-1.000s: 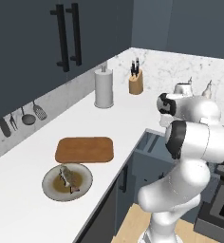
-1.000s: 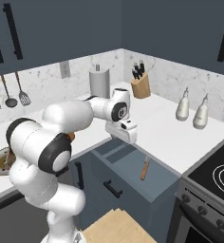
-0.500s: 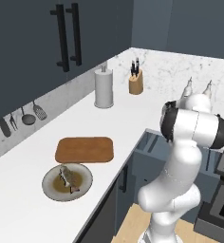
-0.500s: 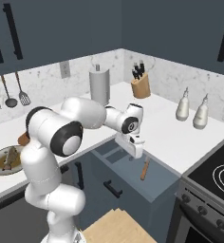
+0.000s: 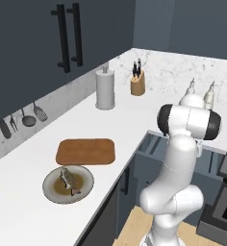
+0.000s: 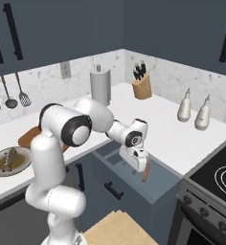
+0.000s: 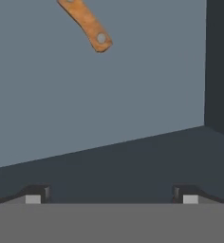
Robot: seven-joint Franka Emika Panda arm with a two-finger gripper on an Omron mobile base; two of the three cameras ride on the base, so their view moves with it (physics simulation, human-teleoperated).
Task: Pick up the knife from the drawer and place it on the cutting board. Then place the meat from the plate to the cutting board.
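The blue-grey drawer (image 6: 163,181) stands pulled out below the counter. My gripper (image 6: 135,166) hangs low inside it, open, with nothing between the fingers. The knife (image 6: 145,170) lies just to the right of the hand, brown handle showing; its blade is hard to make out. In the hand view the handle end (image 7: 88,23) lies on the drawer floor (image 7: 109,95), ahead of my gripper (image 7: 111,197) and slightly left. The cutting board (image 5: 85,151) lies bare on the white counter. In front of it the plate (image 5: 50,190) holds the meat (image 5: 69,178). My arm hides the gripper in the left base view.
A paper towel roll (image 5: 105,90) and a wooden knife block (image 5: 137,84) stand by the back wall. Two pale bottles (image 6: 184,107) stand on the counter right of the drawer, a stove (image 6: 220,177) in front of them, to the right. Utensils (image 6: 9,95) hang on the wall.
The arm has folded down and the hand has sunk from above the drawer into it, ending close beside the knife handle. Board, plate and meat have not moved.
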